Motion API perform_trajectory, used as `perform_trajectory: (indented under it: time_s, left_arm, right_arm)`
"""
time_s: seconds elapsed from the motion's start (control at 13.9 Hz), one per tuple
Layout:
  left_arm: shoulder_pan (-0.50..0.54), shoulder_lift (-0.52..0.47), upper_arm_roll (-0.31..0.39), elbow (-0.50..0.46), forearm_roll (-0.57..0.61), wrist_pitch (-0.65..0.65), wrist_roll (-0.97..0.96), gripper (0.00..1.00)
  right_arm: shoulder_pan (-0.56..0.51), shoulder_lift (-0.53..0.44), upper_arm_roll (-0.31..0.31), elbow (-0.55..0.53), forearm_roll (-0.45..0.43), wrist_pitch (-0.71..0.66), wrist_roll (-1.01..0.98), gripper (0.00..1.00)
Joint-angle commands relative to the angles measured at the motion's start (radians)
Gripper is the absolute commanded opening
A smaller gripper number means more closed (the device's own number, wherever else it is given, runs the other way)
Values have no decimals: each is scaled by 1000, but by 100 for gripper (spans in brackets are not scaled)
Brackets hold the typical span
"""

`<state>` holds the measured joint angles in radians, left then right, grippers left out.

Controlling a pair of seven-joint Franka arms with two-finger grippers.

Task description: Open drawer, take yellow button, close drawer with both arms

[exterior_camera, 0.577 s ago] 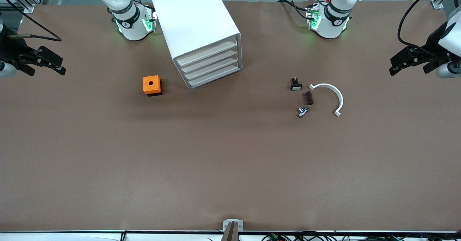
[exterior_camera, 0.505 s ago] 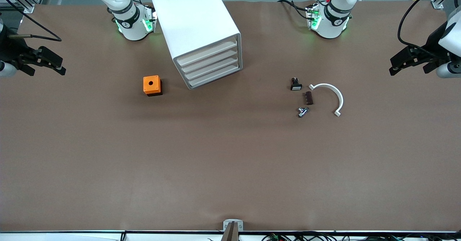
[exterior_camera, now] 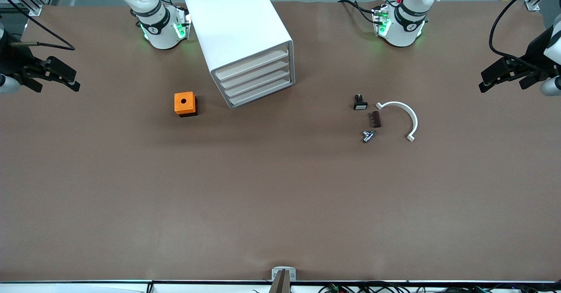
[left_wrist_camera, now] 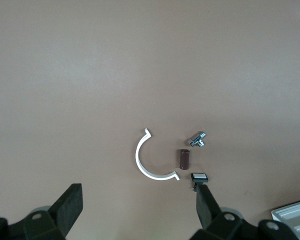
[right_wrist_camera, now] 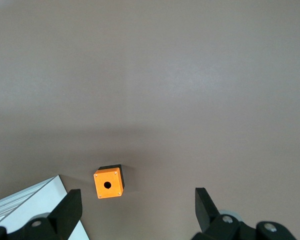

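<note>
Taking twelve o'clock as toward the robots' bases, both hands hang empty over the ends of the table (exterior_camera: 280,205). The left gripper (left_wrist_camera: 138,207) has its fingers (left_wrist_camera: 70,207) spread wide with nothing between them. It hovers at three o'clock, at the left arm's end. The right gripper (right_wrist_camera: 138,209) is equally wide and bare, out at nine o'clock. Parked this far apart, they look to me like two arms waiting for a start, leaving the middle free.

Under the left gripper's gaze lie four loose bits: a white curved clip (exterior_camera: 405,117), a brown block (exterior_camera: 376,119), a small metal fitting (exterior_camera: 368,135) and a black part with a white face (exterior_camera: 360,104). They sit at about four o'clock from the cabinet (exterior_camera: 236,26). An orange cube (exterior_camera: 184,103) rests at about eight o'clock from it.

The cabinet stands askew, its front turned toward five o'clock, probably so either arm can reach it. The drawer (exterior_camera: 250,64), top of four, is fully shut. The button is nowhere to be seen; I would guess it lies inside that drawer. Nothing of the task is done yet.
</note>
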<state>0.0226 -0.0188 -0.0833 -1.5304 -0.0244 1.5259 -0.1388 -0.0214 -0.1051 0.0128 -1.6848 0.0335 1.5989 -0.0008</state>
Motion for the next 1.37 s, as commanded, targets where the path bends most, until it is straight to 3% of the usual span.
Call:
perform_trajectory:
  time_s: [0.0, 0.29, 0.72, 0.94, 1.08, 1.3]
  left_arm:
    - [13, 11, -6, 4, -34, 0, 21, 100]
    - [63, 40, -1, 6, -279, -47, 19, 100]
    - [53, 94, -1, 4, -569, -124, -5, 100]
    - [31, 146, -9, 6, -748, -127, -157, 100]
    - [-3, 177, -10, 6, -847, -127, -258, 100]
    - [-49, 232, -10, 24, -984, -119, -399, 100]
  right_arm:
    - [-15, -22, 12, -16, -9, 4, -8, 100]
    - [-26, 11, 7, 34, -9, -5, -1, 100]
    - [-26, 60, 7, 37, -9, -7, -5, 100]
    - [-28, 79, 6, 34, -9, -1, -10, 100]
    - [-31, 171, 7, 53, -9, 0, -10, 100]
    - [-29, 220, 6, 71, -12, 1, -10, 100]
